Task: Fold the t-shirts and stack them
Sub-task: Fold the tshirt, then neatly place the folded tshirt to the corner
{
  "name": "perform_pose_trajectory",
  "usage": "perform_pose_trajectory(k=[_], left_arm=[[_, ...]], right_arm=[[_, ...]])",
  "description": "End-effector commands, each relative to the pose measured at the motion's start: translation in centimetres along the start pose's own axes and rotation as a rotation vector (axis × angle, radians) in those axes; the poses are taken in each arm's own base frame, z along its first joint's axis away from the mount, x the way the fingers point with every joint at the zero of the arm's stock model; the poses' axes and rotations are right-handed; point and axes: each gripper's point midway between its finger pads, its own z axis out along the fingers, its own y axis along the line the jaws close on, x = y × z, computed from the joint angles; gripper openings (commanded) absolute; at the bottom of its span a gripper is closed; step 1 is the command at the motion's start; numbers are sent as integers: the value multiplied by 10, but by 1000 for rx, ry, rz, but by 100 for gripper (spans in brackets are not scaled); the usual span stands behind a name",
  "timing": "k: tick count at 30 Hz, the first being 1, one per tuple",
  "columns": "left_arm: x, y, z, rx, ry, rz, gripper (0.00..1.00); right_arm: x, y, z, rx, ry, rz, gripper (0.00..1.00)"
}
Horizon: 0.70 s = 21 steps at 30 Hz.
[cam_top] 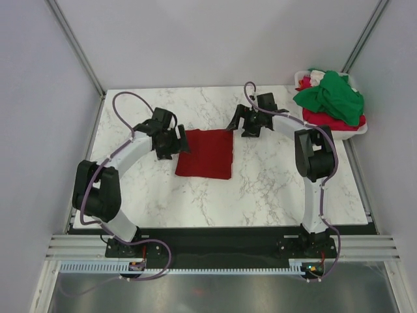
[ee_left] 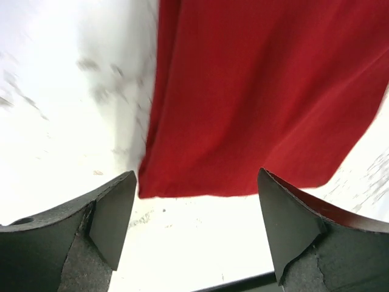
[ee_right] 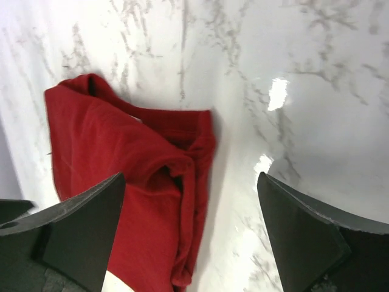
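Dark red shirt (cam_top: 205,153) folded, flat on table (cam_top: 273,189) at centre of frame. Left gripper (cam_top: 174,146) at its left edge, right gripper (cam_top: 244,124) off its upper right corner; jaws of both spread, holding nothing. Smooth the rumpled fold first, then fetch from basket (cam_top: 361,130), upper right.

Lighting: bright, even, from overhead; shadows faint and soft. Left wrist view: marble tabletop (ee_left: 55,109) overexposed to near white; veining and dark red t-shirt (ee_left: 261,91) edge blurred. Right wrist view: sharper; two glare spots
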Motion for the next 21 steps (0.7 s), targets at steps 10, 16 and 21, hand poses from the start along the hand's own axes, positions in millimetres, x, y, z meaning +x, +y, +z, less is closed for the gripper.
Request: perform_pose_trajectory(k=[10, 16, 21], left_arm=[[-119, 2, -1, 6, -147, 82, 86], [-124, -2, 51, 109, -63, 74, 80], [-111, -9, 78, 181, 16, 57, 78]], right_arm=[[55, 14, -117, 111, -122, -61, 98], [122, 13, -121, 9, -111, -55, 98], [142, -5, -118, 27, -106, -53, 98]])
